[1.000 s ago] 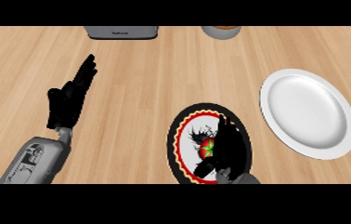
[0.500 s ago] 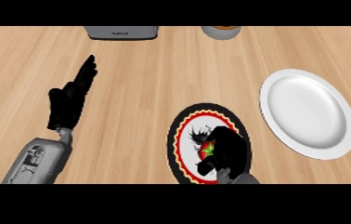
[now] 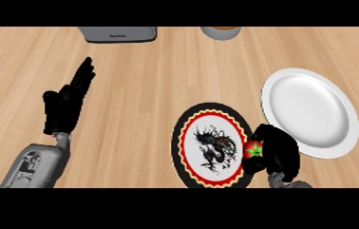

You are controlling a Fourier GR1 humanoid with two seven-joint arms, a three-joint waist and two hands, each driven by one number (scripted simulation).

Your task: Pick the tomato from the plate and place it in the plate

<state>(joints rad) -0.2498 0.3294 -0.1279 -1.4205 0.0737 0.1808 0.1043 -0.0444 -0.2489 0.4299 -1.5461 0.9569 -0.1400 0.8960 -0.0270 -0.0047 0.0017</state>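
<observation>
Head view, right hand: the black right hand (image 3: 279,149) comes in from the lower edge, fingers curled round the small red tomato with a green stalk (image 3: 253,149), which it holds.
Tomato: only its left side peeps out from under the fingers, red with the green star of the stalk showing. It sits over the right rim of the patterned plate, close to the gap between the two plates. Whether it touches the plate or is lifted off it cannot be told from here.
Patterned plate: a round plate with a black outer band, a red scalloped ring and a white centre bearing a black figure (image 3: 207,147), low in the middle of the view, its right edge partly hidden by the right hand.
White plate: a plain glossy white round plate (image 3: 306,110) lies to the right, just beside the patterned one, nothing on it. The right hand's knuckles lie close to its lower left rim.
Left hand: the black left hand (image 3: 67,102) shows at the left on its grey forearm (image 3: 36,165), fingers straight and pointing up the view, holding nothing, resting well apart from both plates.
Counter: a light wooden countertop (image 3: 154,81) carries everything.
Far edge: a grey boxy appliance (image 3: 118,33) at upper left, and a round grey cup-like vessel (image 3: 222,32) to its right, both cut off by the view's top.
</observation>
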